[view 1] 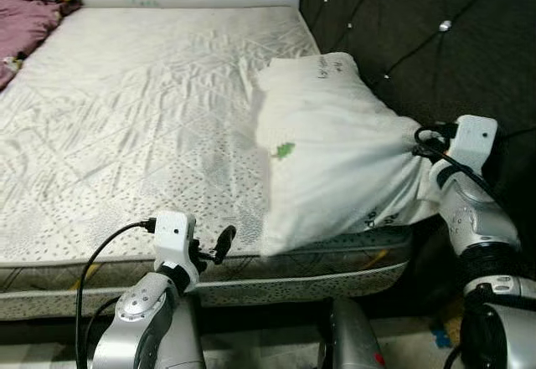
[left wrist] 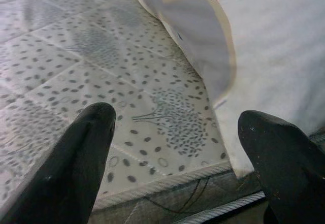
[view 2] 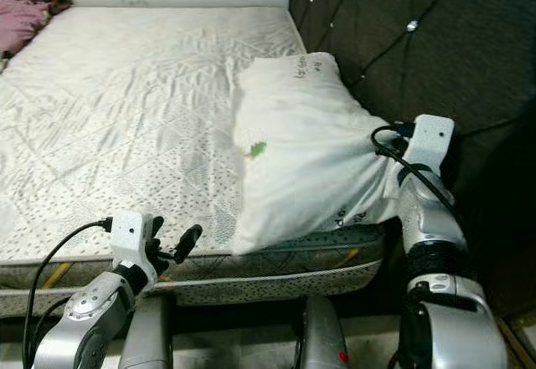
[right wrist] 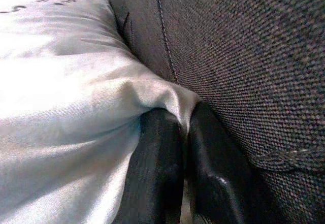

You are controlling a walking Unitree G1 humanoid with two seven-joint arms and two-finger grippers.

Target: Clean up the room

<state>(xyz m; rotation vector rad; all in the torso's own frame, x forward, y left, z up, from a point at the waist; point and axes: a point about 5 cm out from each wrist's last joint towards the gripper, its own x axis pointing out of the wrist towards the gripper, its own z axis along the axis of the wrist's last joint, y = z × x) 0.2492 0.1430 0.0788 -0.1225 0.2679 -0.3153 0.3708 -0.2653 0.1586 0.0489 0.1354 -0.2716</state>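
the left gripper (view 1: 219,248) sits nearest the camera, at the near edge of the mattress (view 1: 142,126). its jaws are released and grasp nothing; in the left wrist view the two black fingers (left wrist: 76,163) stand wide apart over the dotted mattress cover, with the lower corner of the pillow (view 1: 335,151) just beside them.

the right gripper (view 1: 419,147) is at the pillow's right corner, close against the dark tufted headboard (view 1: 419,43). its jaws are clenched on a fold of the white pillowcase fabric: the right wrist view shows the cloth pinched between the two fingers (right wrist: 157,168) and drawn into creases from that point.

position of the task item: the pillow lies on the right side of the bed, against the headboard, with its near end overhanging the mattress edge. it carries a small green leaf print (view 1: 283,150) and dark lettering near both ends.

progress, as a judgement: the pillow is gripped but not yet squared at the head of the bed, so this step is in hand, not finished. a crumpled purple blanket (view 1: 29,17) remains at the far left corner of the mattress, and the mattress has no sheet spread over it. most of the tidying appears to remain.
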